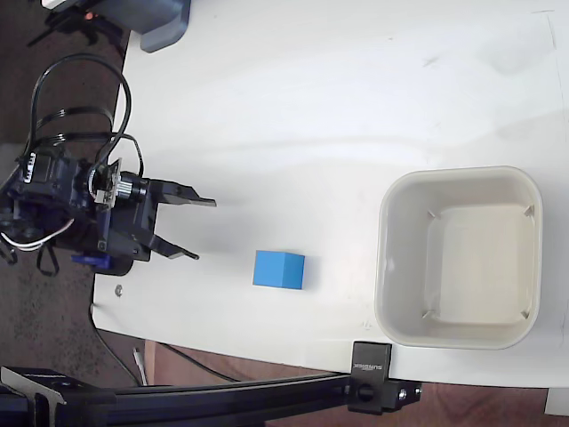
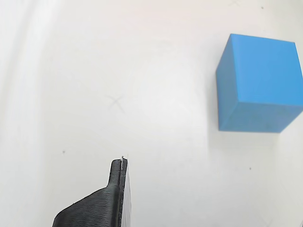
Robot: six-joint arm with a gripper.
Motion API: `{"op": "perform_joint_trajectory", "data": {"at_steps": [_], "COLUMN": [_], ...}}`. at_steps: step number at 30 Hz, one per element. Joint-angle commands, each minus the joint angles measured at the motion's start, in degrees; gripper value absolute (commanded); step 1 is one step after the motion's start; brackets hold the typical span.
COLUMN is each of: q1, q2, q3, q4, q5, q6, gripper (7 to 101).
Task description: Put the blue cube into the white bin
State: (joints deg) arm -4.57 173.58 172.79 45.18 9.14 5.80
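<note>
The blue cube [image 1: 278, 269] rests on the white table, low and left of centre in the fixed view. My gripper [image 1: 194, 229] is to its left, near the table's left edge. It is open, points right, holds nothing, and a gap separates its lower finger from the cube. The white bin [image 1: 384, 267] stands at the right, well apart from the cube, and nothing lies inside it. In the wrist view the blue cube [image 2: 258, 90] sits at the upper right. Only one black finger [image 2: 116, 198] shows there, at the bottom, clear of the cube.
A grey-blue box [image 1: 160, 22] sits at the table's top left corner. A black clamp [image 1: 369, 378] and a dark rail [image 1: 196, 396] run along the table's bottom edge. Cables [image 1: 80, 98] loop over the arm at the left.
</note>
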Motion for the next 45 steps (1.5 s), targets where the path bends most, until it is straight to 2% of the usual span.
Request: {"op": "perform_joint_trajectory", "data": {"at_steps": [1,35,36,39,41,45], "q1": [0.4,0.4,1.6,9.8,11.2,13.4], "q2": [1.3,1.3,1.3,-0.1,-5.9,-25.3], "q3": [-1.4,-1.5,-2.5,-7.7,-13.3,-29.4], "q4": [-0.6,-0.8,-0.8,-0.4,0.1,4.7], "q5": [0.3,0.8,-0.1,-8.7,-10.1,-11.9], "q6": [-0.1,0.4,0.6,-3.9,-5.6,-7.1], "gripper": [100.5,100.5,100.5,100.5,100.5,100.3]}}
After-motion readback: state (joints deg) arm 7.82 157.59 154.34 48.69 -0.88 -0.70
